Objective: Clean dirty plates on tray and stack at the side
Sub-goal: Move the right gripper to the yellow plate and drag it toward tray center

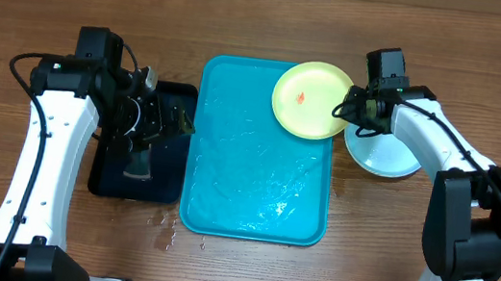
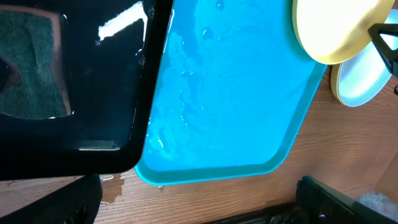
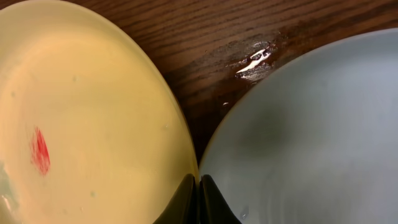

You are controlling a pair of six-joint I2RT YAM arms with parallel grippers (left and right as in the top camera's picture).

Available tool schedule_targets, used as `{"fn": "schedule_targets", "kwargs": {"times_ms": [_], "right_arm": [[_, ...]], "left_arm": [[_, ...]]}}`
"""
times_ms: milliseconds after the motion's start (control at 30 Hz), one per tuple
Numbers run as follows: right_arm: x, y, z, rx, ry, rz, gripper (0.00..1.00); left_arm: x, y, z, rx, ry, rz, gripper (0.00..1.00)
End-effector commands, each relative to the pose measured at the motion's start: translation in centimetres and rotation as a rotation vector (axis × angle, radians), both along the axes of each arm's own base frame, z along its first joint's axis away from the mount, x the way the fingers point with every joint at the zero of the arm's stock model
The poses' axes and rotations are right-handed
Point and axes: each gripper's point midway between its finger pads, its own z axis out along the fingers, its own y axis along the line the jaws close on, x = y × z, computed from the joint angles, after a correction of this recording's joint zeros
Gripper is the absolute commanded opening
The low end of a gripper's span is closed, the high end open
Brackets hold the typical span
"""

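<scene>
A lime-green-rimmed plate [image 1: 310, 98] with a red smear is held tilted over the far right corner of the turquoise tray [image 1: 244, 188]. My right gripper [image 1: 349, 113] is shut on the plate's right rim; the right wrist view shows the plate [image 3: 81, 130] and the pinched fingers [image 3: 199, 199]. A light-blue plate [image 1: 379, 157] lies on the table right of the tray, and it also shows in the right wrist view [image 3: 311, 137]. In the left wrist view [image 2: 364, 78] a yellowish rim shows under it. My left gripper [image 1: 159, 138] is open and empty above the dark tray, its fingers wide apart [image 2: 199, 199].
A dark navy-black tray [image 1: 162, 182] stands left of the turquoise tray and holds a green sponge [image 2: 31, 62]. Water drops lie on the wood at the turquoise tray's front left corner [image 1: 167, 222]. A wet patch lies between the two plates [image 3: 252, 59].
</scene>
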Motion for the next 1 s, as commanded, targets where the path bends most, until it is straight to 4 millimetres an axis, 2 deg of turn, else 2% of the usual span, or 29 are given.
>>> {"fn": "schedule_targets", "kwargs": {"times_ms": [0,200,333,467,600,800,967], "right_arm": [[0.1,1.1,1.3,0.049,-0.011,0.024,0.04],[-0.9,3.8,6.5,0.206,-0.032,0.096,0.04],[-3.7,6.0,9.0,0.350,0.024,0.161,0.04],[-7.4,6.2,8.2,0.387,0.187,0.154,0.04],[-10.0,5.7,7.1,0.371,0.299,0.134,0.04],[-12.8,5.1,5.5,0.356,0.412,0.110,0.04],[-14.0,4.8,4.1,0.351,0.452,0.101,0.04]], "left_arm": [[0.4,-0.1,0.5,-0.019,-0.010,0.016,1.00],[0.4,-0.1,0.5,-0.019,-0.011,0.016,1.00],[0.4,-0.1,0.5,-0.019,-0.010,0.017,1.00],[0.4,-0.1,0.5,-0.019,-0.010,0.017,1.00],[0.4,-0.1,0.5,-0.019,-0.010,0.017,1.00],[0.4,-0.1,0.5,-0.019,-0.010,0.017,1.00],[0.4,-0.1,0.5,-0.019,-0.010,0.017,1.00]]}}
